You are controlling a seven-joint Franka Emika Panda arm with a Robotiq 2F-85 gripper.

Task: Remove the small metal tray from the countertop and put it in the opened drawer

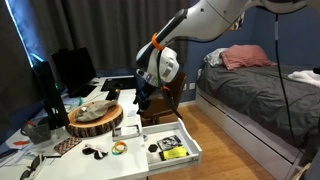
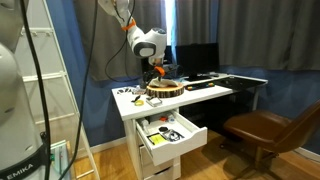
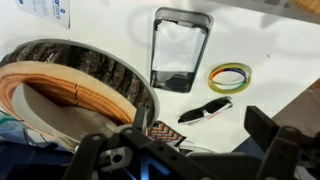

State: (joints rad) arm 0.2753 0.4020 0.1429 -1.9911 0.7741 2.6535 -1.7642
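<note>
The small metal tray point(image 3: 180, 50), a shallow silvery rectangle, lies on the white countertop point(image 3: 260, 40) beside the round wood slab point(image 3: 70, 90). In an exterior view it shows faintly near the desk's edge point(image 1: 131, 128). My gripper point(image 3: 190, 150) is open and empty, hanging above the desk short of the tray, over the slab's rim; it shows in both exterior views point(image 1: 141, 100) point(image 2: 155, 72). The white drawer point(image 1: 188, 152) point(image 2: 190, 140) stands pulled open below the desk end, with a yellow-and-black item point(image 1: 170, 150) inside.
A yellow-green ring point(image 3: 230, 76), sunglasses point(image 3: 205, 109) and a patterned card point(image 3: 165, 133) lie on the desk near the tray. Monitors point(image 1: 72, 68) stand at the desk's back. A bed point(image 1: 260, 90) and a brown chair point(image 2: 265, 130) are nearby.
</note>
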